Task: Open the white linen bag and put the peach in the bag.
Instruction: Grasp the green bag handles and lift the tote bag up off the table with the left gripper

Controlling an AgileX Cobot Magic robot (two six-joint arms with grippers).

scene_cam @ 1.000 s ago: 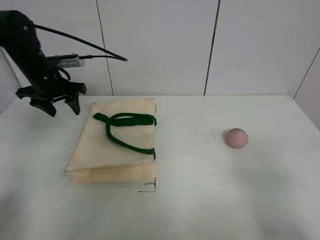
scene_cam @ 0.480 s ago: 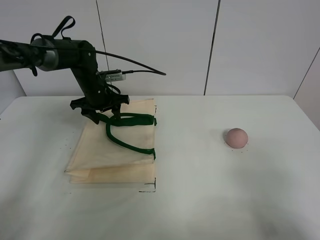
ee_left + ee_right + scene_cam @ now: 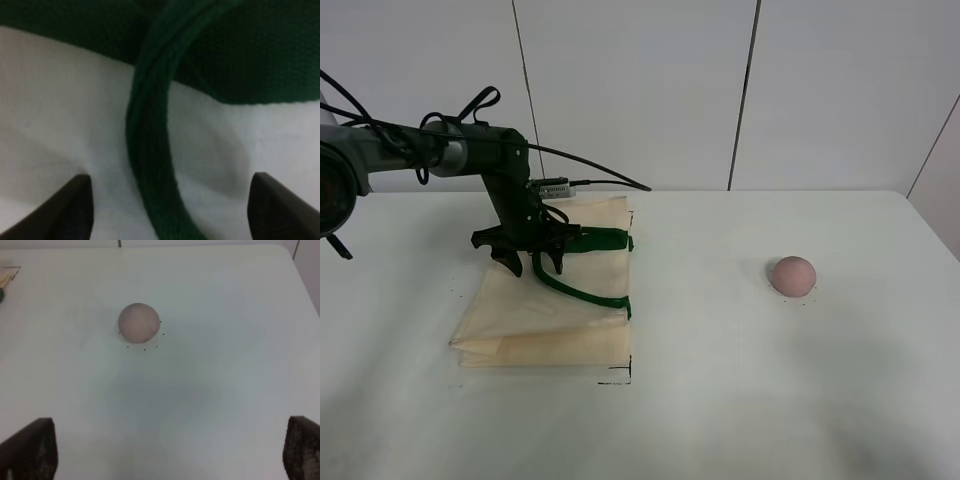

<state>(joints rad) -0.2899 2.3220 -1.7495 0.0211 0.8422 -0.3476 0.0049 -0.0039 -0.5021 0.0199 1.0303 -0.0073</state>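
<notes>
The white linen bag (image 3: 550,300) lies flat on the table, left of centre, with its dark green handles (image 3: 582,240) looped on top. My left gripper (image 3: 534,266) is open and low over the handles, one finger on each side of a strap. In the left wrist view the strap (image 3: 150,165) runs between the fingertips (image 3: 70,210) over the cream cloth (image 3: 60,125). The peach (image 3: 792,275) sits alone on the table at the right. In the right wrist view my right gripper (image 3: 165,455) is open and empty, well short of the peach (image 3: 139,322). It is out of the exterior high view.
Small black corner marks (image 3: 618,378) are drawn on the white table (image 3: 720,400) by the bag's corners. The left arm's cable (image 3: 605,184) hangs behind the bag. A panelled wall stands at the table's far edge.
My left arm has swung right from beside the bag's left edge and come down over the green handles. The bag and the peach have not moved.
</notes>
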